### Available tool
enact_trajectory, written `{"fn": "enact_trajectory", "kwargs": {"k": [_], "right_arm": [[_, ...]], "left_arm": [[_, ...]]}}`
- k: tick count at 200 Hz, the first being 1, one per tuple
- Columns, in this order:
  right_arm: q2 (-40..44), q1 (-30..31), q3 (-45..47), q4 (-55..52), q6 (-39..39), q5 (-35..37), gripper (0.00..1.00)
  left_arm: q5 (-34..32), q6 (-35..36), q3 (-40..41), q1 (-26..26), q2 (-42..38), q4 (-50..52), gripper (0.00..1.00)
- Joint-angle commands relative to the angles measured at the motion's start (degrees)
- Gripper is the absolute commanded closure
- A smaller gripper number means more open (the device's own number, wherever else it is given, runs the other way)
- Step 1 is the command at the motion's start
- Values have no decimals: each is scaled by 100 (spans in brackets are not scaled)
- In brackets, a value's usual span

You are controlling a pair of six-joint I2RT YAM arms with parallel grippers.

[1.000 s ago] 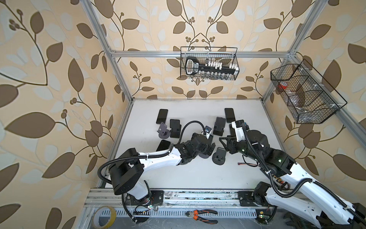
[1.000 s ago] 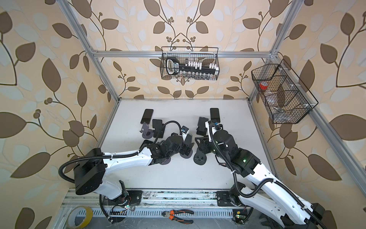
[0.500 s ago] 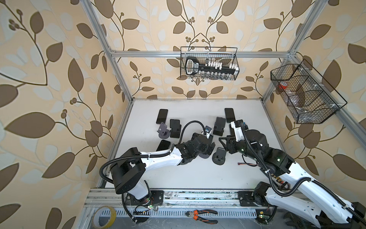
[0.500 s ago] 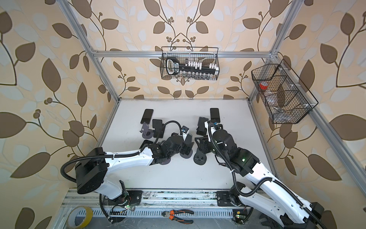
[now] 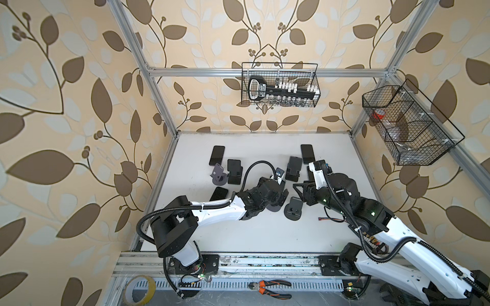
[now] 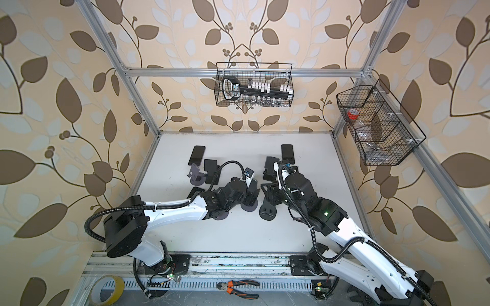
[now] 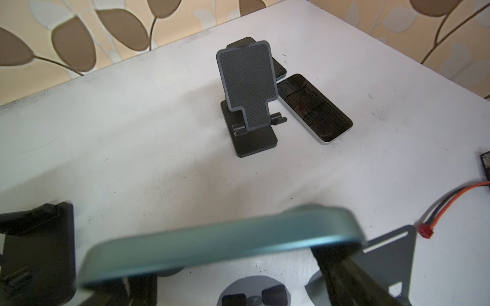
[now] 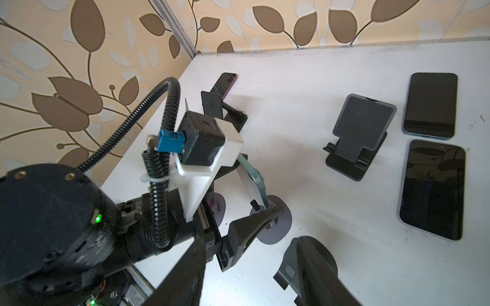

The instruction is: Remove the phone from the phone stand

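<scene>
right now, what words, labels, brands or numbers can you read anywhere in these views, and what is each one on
Nothing can be read.
White label on the black socket holder in the back wire basket: lettering too small and blurred.
Small pale mark on the camera housing of the left arm: illegible.
Screens of the flat phones: dark, no text.

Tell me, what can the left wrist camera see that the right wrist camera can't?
Only the left wrist view shows the small red plug. Only the right wrist view shows the left arm's camera and a purple-edged phone. Both show the teal phone, the empty grey stand and the white table.
</scene>
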State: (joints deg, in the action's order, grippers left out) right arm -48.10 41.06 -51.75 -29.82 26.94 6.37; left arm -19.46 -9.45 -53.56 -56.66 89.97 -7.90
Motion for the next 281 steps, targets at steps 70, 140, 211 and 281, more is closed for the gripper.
{"fn": "enact_trajectory", "kwargs": {"k": [70, 140, 211, 281], "right_arm": [[142, -48, 24, -23, -4, -3, 44], [204, -53, 68, -23, 51, 37, 44], [301, -53, 105, -32, 89, 62, 44], [370, -53, 82, -39, 128, 48, 44]], "left_arm": [[38, -80, -195, 33, 90, -26, 20], [87, -101, -181, 50, 38, -36, 25], [158, -101, -207, 50, -36, -62, 30], [154, -101, -153, 50, -196, -124, 32]]}}
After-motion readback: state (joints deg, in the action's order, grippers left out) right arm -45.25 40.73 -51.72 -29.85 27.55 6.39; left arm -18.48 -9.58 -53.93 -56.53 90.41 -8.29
